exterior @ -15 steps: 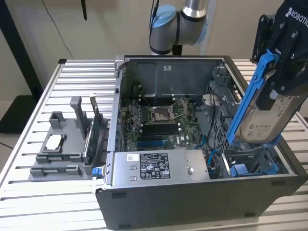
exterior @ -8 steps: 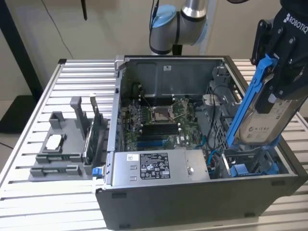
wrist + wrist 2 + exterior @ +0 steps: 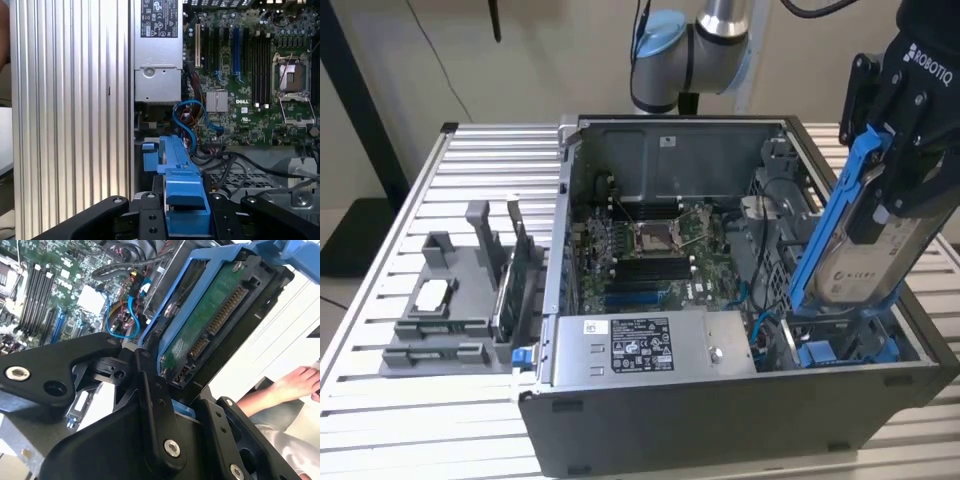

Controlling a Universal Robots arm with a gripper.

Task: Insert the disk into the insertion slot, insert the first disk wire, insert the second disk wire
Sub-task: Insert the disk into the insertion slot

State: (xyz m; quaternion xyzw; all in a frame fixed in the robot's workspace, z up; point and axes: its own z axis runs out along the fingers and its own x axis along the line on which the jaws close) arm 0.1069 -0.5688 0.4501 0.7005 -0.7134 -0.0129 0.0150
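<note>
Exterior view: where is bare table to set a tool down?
Bare slats of the table lie in front of and behind the grey holder, at the exterior view's left of the computer case. Crowded: inside the case at the exterior view's right, where the gripper holds the disk.

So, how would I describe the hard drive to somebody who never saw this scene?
Find the open grey metal computer case. Over its end at the exterior view's right, the black gripper holds a silver-grey rectangular hard drive tilted. Unlike the blue plastic parts below, it bears a white label.
</note>
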